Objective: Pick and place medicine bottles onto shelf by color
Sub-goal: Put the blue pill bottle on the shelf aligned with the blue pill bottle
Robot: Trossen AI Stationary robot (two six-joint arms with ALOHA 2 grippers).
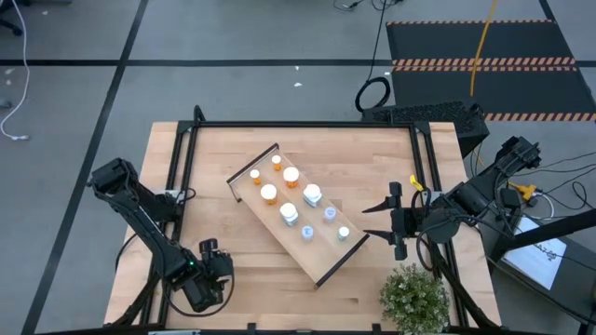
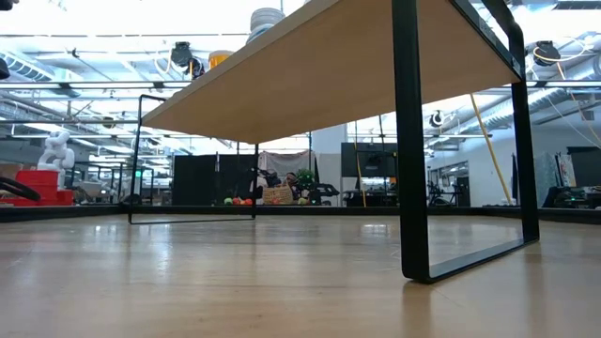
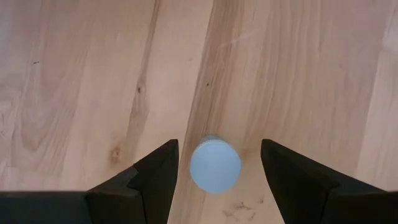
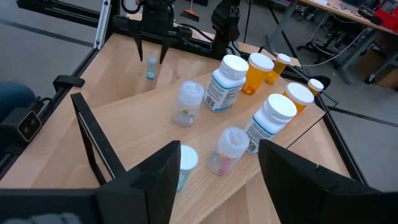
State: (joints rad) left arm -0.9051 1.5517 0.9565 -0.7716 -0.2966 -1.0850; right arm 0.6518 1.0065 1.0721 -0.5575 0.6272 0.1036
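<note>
The shelf [image 1: 326,265] lies slantwise on the middle of the table. Several medicine bottles stand on it: orange ones [image 1: 269,194] toward its far left end, clear and pale blue ones [image 1: 311,194] toward its near right end. They also show in the right wrist view [image 4: 227,81]. One small pale bottle with a white cap [image 3: 214,165] stands upright on the table near the near left corner. My left gripper [image 3: 217,146] is open and points down over this bottle, one finger on either side, not touching. My right gripper [image 1: 386,221] is open and empty, just right of the shelf.
A potted green plant [image 1: 414,298] stands at the table's near right corner. Black frame rails [image 1: 307,124] run along the table's far edge and sides. The shelf's dark open leg frame stands close before my right gripper. Bare wood lies between the shelf and my left gripper.
</note>
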